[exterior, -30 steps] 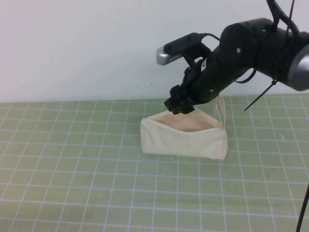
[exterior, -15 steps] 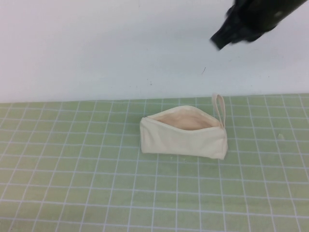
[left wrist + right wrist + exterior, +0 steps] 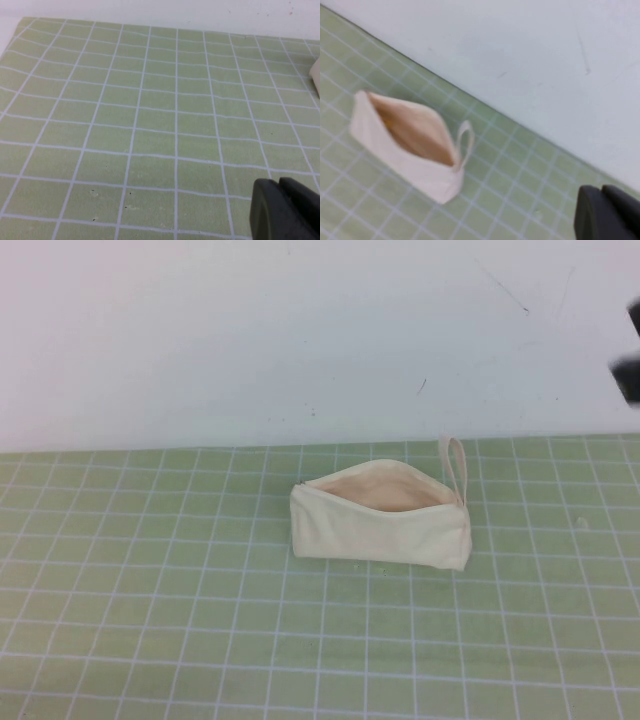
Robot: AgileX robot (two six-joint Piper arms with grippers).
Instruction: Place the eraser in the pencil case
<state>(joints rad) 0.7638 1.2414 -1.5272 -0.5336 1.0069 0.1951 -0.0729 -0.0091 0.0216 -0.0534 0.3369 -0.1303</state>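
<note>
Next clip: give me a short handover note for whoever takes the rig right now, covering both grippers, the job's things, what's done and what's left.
Right gripper: raised off to the right of the cream canvas zip pencil case, carrying nothing visible.
Left gripper: low over the green grid mat, away from the case.
Pencil case: unzipped, peach lining showing, loop strap at its right end.
Eraser: not visible on the mat, but a bit of yellow shows in the case's opening; confirm it is inside, then finish.

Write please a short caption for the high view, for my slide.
Open pencil case on the green grid mat; right pincer at frame edge, left pincer unseen.

green grid mat [image 3: 150,620], pencil case [image 3: 380,530] lying open
</note>
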